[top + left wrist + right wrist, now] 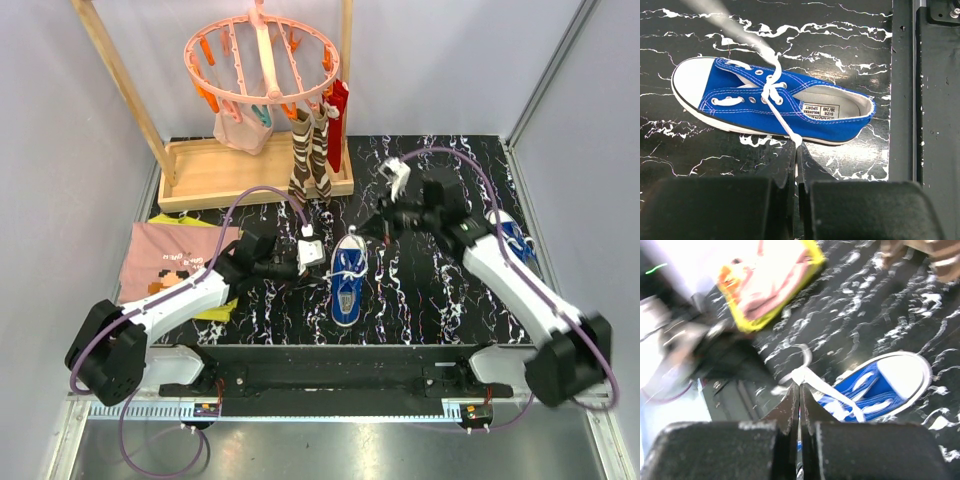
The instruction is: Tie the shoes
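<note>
Blue canvas shoe [347, 280] lies mid tabletop [430, 290], toe pointing away from the arms, between the left claw [318, 262] and right claw [376, 228] in the top view. A second shoe [516, 238] sits just beside the right arm, which could knock it on a wide pull. Socks [310, 155] hang from a rack [250, 170] just behind, and a cloth [175, 260] lies at left. There is open room to the shoe's right and front, up to the near edge.

Left wrist view: the claw is pressed together, pinching a lace [782, 120] end near the sole. The crossing over the eyelets looks loose, and an uneven tug would likely drag or tip the light shoe.

Right wrist view, blurred: that claw also pinches lace, close to its end, so the thin lace could slip free.
</note>
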`<action>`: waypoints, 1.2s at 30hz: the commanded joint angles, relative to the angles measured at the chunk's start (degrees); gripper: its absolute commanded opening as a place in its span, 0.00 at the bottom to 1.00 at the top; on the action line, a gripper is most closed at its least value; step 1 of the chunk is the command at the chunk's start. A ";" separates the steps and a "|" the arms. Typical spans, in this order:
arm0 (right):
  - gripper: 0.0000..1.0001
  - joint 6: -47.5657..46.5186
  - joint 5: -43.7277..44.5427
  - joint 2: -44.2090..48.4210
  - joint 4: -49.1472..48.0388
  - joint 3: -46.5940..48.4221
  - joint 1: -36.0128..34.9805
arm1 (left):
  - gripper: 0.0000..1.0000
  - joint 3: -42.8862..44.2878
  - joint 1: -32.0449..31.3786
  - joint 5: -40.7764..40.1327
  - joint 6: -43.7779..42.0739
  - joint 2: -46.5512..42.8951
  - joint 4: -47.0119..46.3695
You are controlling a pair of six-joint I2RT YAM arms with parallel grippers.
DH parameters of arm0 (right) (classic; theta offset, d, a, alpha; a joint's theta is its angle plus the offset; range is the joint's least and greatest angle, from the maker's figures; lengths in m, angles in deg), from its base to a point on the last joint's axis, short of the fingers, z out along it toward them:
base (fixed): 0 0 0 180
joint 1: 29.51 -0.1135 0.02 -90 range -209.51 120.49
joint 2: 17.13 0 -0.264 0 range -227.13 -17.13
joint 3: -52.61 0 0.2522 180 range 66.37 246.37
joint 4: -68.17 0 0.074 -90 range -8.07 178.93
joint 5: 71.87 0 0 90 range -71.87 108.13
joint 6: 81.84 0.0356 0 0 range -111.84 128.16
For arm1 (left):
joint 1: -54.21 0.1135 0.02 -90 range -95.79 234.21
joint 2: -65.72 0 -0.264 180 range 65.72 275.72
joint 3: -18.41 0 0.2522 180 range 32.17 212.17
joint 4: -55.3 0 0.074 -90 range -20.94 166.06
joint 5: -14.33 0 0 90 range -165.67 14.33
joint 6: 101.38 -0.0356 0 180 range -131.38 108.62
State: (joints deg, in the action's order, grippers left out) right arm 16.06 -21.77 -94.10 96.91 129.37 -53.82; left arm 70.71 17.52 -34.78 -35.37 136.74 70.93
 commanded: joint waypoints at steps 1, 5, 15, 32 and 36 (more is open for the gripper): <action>0.00 1.57 -3.78 11.56 2.51 -7.71 -2.05 | 0.00 0.56 0.04 0.60 0.17 -0.19 -2.92; 0.00 2.56 -5.28 17.89 2.33 -12.28 -8.70 | 0.00 1.18 0.39 0.51 1.31 1.21 -3.63; 0.00 3.08 -0.62 10.21 -8.99 -8.97 -16.46 | 0.00 2.32 1.18 1.48 2.72 2.72 -3.89; 0.00 12.75 22.21 3.23 -27.28 -9.74 -18.14 | 0.00 -0.58 3.64 2.97 4.30 0.78 -8.28; 0.00 13.98 25.30 0.33 -29.04 -10.53 -18.14 | 0.00 -0.93 3.55 3.41 3.25 0.08 -7.94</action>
State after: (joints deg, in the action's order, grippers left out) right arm 28.08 -3.35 -91.52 72.32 119.69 -71.53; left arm 70.25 21.00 -34.02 -31.21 139.19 65.99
